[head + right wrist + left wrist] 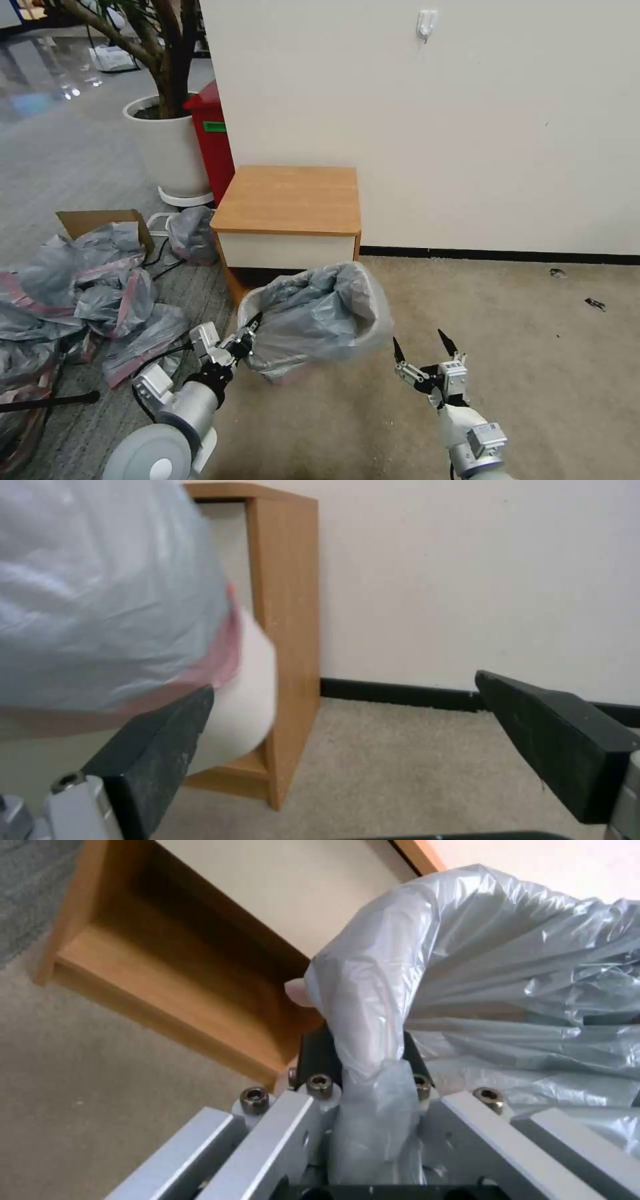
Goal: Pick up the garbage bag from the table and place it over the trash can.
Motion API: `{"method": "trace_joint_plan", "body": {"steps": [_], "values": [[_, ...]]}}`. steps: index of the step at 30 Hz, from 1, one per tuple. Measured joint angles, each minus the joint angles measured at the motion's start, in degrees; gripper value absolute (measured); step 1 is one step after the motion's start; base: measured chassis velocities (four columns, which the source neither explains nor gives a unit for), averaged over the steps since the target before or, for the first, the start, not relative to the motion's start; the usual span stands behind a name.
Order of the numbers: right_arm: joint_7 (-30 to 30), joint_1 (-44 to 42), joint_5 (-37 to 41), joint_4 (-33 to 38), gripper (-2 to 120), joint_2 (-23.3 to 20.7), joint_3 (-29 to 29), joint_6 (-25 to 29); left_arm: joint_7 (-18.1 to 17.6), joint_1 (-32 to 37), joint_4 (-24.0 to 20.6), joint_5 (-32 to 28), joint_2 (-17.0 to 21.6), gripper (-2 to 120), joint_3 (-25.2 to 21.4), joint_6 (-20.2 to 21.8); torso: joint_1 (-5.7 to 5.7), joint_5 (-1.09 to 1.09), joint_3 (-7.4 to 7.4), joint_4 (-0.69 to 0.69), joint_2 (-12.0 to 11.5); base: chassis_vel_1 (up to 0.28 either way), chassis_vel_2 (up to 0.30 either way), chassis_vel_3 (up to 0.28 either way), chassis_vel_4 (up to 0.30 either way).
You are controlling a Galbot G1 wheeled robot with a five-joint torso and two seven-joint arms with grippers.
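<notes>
One garbage bag (320, 313) is draped over one trash can (248, 308), in front of the table (288, 199). The left gripper (248, 337) pinches the bag's rim at the can's near-left corner — the left wrist view shows plastic bunched between its fingers (319, 1052). The right gripper (420, 347) hangs beside the can, spread wide and holding nothing — its wrist view shows the bag's pink band (223, 655).

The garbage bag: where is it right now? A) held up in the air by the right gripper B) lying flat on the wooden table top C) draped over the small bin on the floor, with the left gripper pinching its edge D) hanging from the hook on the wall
C. The garbage bag covers the trash can in front of the table; the left gripper is shut on a fold of it, while the right gripper stands open beside it.
</notes>
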Motion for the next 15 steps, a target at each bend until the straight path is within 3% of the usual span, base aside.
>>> {"method": "trace_joint_plan", "body": {"steps": [7,10,11,15], "values": [[0.3,0.0,-0.2,2.6,100,0.9,2.1,1.6,-1.2,0.1,0.2,2.7,0.7,3,0.2,0.5,0.0,0.0,0.0,0.0,0.0,0.0,0.0,0.0,0.0],[1.1,0.2,-1.2,5.6,99,1.1,2.7,2.5,-1.9,0.4,0.2,7.3,1.2,3,1.0,1.6,0.0,0.0,0.0,0.0,0.0,0.0,0.0,0.0,0.0],[1.5,0.5,-1.9,8.7,97,1.0,2.8,2.8,-2.0,0.7,0.3,11.3,1.7,3,1.7,2.4,0.0,-0.01,0.0,0.0,0.0,0.0,0.0,0.0,0.0],[1.6,0.6,-2.5,10.9,94,0.9,2.7,2.7,-2.0,0.9,0.4,13.4,2.0,3,2.1,2.6,0.0,0.0,0.0,0.0,0.0,0.0,0.0,0.0,0.0]]}}
